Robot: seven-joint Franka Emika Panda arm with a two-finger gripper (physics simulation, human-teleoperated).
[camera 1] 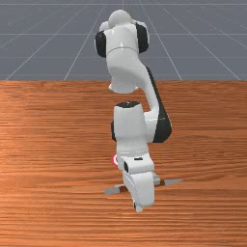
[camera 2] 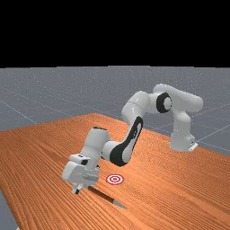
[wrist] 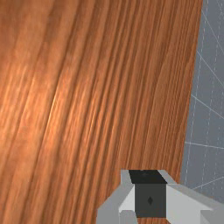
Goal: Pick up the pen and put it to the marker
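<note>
Front view, left to right: pen's (camera 2: 103, 194) blunt grey end, nearer camera than marker (camera 2: 115, 179); gripper (camera 2: 77, 188), also nearer camera than marker and off to its right, hiding pen's middle; pen's pointed end, farthest right of marker. Long axis runs across view, slightly slanted, pointed end aimed right and a little away from camera. Cannot tell how far fingers stand apart, nor whether they have hold of pen.

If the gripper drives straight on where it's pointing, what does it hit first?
Probably the wooden tabletop: the gripper points downward, seemingly just clear of the pen, though depth is unclear.
</note>
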